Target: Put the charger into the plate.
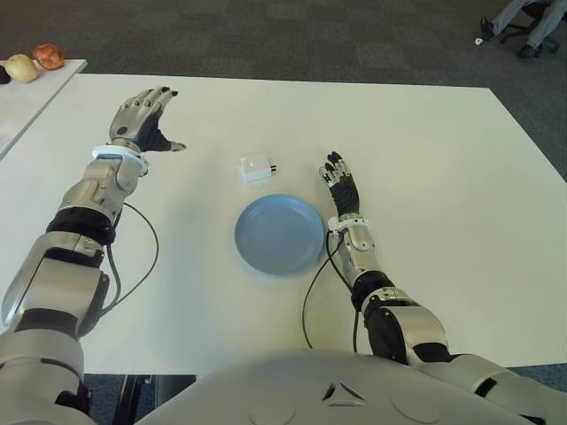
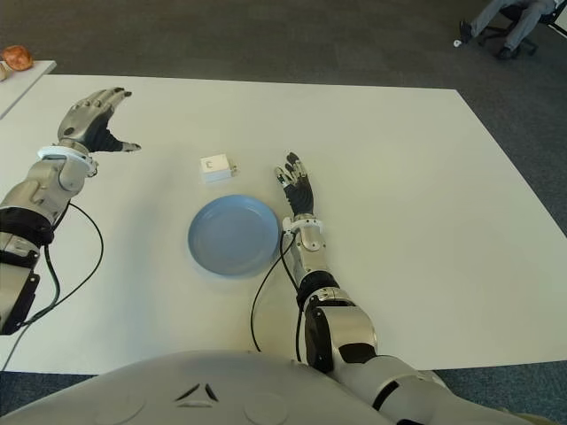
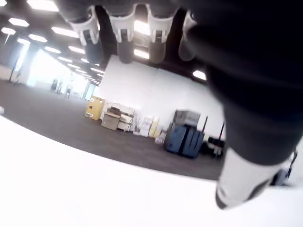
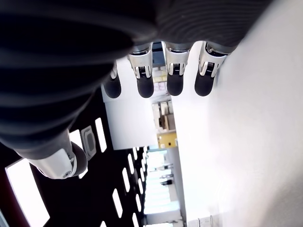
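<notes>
Seated person [image 1: 530, 19] cut off at top edge, fruit [image 1: 35, 61] partly cropped at left.

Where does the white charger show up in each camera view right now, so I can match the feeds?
Left eye view: the charger lies on the white table, just beyond the blue plate, apart from it.
Right eye view: the same spot beyond the plate, left of the right hand.
Left wrist view: not in it.
Right wrist view: I cannot make it out.
Shared landmark: the blue plate in both eye views.
</notes>
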Controlling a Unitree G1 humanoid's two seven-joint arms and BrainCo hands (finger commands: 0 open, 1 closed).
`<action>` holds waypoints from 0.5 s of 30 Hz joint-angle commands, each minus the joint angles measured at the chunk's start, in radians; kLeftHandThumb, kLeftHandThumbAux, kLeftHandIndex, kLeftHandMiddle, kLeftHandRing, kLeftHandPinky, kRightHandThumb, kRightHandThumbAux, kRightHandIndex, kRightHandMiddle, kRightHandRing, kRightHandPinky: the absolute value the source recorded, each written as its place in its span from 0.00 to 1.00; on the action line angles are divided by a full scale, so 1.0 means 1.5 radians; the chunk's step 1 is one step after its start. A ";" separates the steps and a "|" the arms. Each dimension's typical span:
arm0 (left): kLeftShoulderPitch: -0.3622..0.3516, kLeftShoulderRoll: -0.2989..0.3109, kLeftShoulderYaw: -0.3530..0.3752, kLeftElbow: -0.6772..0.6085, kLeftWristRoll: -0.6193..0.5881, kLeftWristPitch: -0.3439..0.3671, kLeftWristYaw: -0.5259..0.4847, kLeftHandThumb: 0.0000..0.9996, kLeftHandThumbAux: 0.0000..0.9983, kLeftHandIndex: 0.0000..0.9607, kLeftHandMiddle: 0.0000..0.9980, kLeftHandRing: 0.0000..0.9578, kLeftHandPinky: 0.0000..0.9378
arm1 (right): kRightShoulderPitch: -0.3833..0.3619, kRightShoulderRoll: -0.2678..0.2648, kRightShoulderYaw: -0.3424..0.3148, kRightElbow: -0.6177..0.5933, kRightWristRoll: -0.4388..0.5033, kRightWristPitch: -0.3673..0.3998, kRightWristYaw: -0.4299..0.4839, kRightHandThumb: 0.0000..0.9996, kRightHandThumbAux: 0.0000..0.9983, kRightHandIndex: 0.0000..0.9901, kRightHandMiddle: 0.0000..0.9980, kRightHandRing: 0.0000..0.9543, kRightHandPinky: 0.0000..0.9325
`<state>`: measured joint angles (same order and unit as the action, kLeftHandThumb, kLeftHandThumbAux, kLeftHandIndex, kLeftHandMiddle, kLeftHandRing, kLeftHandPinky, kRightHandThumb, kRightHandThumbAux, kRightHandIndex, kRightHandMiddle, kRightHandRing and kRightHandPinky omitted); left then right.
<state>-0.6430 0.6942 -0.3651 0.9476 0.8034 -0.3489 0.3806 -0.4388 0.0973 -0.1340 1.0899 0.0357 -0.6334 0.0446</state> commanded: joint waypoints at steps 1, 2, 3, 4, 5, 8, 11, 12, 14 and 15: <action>-0.045 0.009 -0.094 0.062 0.100 -0.033 0.076 0.00 0.79 0.00 0.00 0.00 0.00 | 0.045 0.007 -0.007 0.039 0.009 0.033 -0.004 0.01 0.55 0.00 0.00 0.00 0.02; -0.048 0.004 -0.107 0.062 0.111 -0.031 0.083 0.00 0.79 0.00 0.00 0.00 0.00 | 0.045 0.007 -0.008 0.038 0.010 0.033 -0.006 0.01 0.55 0.00 0.00 0.00 0.02; -0.050 -0.003 -0.121 0.056 0.124 -0.026 0.083 0.00 0.79 0.00 0.00 0.00 0.00 | 0.045 0.008 -0.009 0.037 0.010 0.035 -0.008 0.01 0.54 0.00 0.00 0.00 0.03; -0.052 -0.008 -0.132 0.051 0.132 -0.023 0.083 0.00 0.79 0.00 0.00 0.00 0.00 | 0.045 0.008 -0.010 0.035 0.011 0.036 -0.010 0.01 0.54 0.00 0.00 0.00 0.03; -0.054 -0.011 -0.139 0.049 0.137 -0.022 0.084 0.00 0.79 0.00 0.00 0.00 0.00 | 0.045 0.008 -0.011 0.034 0.012 0.037 -0.011 0.01 0.53 0.00 0.00 0.00 0.03; -0.060 -0.018 -0.156 0.055 0.146 -0.019 0.080 0.00 0.79 0.00 0.00 0.00 0.00 | 0.046 0.008 -0.012 0.032 0.014 0.040 -0.011 0.01 0.52 0.00 0.01 0.00 0.04; -0.067 -0.032 -0.180 0.072 0.158 -0.014 0.075 0.00 0.78 0.00 0.00 0.00 0.00 | 0.046 0.008 -0.014 0.028 0.016 0.041 -0.012 0.01 0.51 0.00 0.02 0.01 0.04; -0.070 -0.037 -0.188 0.079 0.162 -0.012 0.074 0.00 0.78 0.00 0.00 0.00 0.00 | 0.047 0.008 -0.015 0.026 0.017 0.041 -0.013 0.00 0.50 0.01 0.02 0.01 0.05; -0.074 -0.048 -0.201 0.093 0.167 -0.009 0.077 0.00 0.79 0.00 0.00 0.00 0.00 | 0.048 0.009 -0.016 0.023 0.018 0.040 -0.015 0.00 0.50 0.01 0.03 0.01 0.05; -0.075 -0.056 -0.209 0.105 0.170 -0.006 0.080 0.00 0.79 0.00 0.00 0.00 0.00 | 0.049 0.009 -0.016 0.021 0.018 0.038 -0.016 0.00 0.50 0.01 0.03 0.02 0.05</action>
<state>-0.7472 0.6396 -0.6428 1.0633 1.0304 -0.3692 0.4972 -0.4303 0.1011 -0.1462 1.0867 0.0446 -0.6320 0.0317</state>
